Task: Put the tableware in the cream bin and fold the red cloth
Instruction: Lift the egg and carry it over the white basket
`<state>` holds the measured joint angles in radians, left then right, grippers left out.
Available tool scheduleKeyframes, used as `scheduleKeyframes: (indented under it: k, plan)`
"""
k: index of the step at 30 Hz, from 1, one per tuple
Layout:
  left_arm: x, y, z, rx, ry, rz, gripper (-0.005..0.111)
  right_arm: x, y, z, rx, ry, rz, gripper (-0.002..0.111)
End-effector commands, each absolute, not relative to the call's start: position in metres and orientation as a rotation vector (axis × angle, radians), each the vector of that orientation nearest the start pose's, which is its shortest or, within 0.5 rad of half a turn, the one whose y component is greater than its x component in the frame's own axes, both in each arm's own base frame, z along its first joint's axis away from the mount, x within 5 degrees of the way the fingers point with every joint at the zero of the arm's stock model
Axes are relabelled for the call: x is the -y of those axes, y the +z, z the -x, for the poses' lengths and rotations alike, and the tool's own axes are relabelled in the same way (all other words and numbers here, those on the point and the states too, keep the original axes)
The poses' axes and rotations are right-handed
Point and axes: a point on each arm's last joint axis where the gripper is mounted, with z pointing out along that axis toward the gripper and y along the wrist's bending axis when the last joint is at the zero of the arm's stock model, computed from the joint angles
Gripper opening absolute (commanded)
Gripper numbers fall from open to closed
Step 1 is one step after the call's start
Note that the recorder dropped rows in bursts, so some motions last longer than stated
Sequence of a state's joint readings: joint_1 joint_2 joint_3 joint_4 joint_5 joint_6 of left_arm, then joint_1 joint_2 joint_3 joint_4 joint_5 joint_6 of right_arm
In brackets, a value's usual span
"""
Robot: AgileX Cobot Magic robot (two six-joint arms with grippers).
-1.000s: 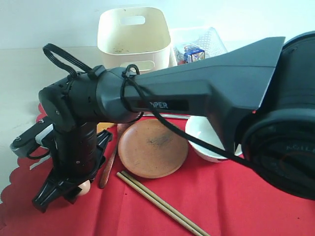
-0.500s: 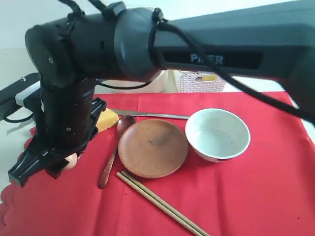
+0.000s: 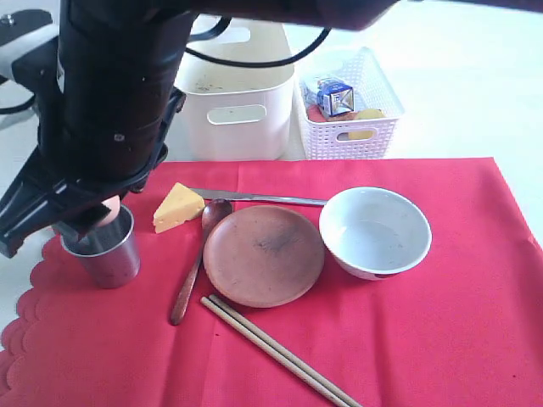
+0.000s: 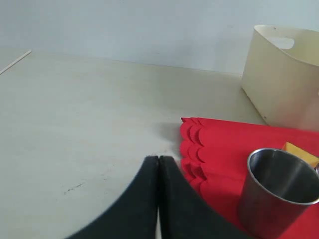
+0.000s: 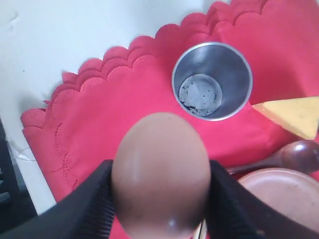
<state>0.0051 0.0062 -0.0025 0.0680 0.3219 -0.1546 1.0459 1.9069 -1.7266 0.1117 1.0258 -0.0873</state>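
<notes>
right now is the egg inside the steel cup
No, the egg is held in the right tool, and the steel cup holds nothing.

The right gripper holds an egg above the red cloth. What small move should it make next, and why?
Probably carry the egg toward the white lattice basket, staying high. The right gripper grips it near the steel cup, and that basket already holds a milk carton and other food; the egg is not tableware.
</notes>
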Motion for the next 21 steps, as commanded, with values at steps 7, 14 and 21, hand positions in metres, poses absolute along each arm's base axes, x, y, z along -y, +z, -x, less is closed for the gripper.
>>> scheduleKeyframes:
  k: [7, 14, 21]
  plan:
    - [-0.002, 0.184, -0.054, -1.799, -0.047, 0.097, 0.001, -0.335, 0.368, -0.185, -2.184, 0.496, 1.371, 0.000]
    - [-0.002, 0.184, -0.054, -1.799, -0.047, 0.097, 0.001, -0.311, 0.398, -0.183, -2.076, 0.378, 1.328, 0.000]
    - [-0.002, 0.184, -0.054, -1.799, -0.047, 0.097, 0.001, -0.285, 0.401, -0.216, -2.130, 0.279, 1.206, 0.000]
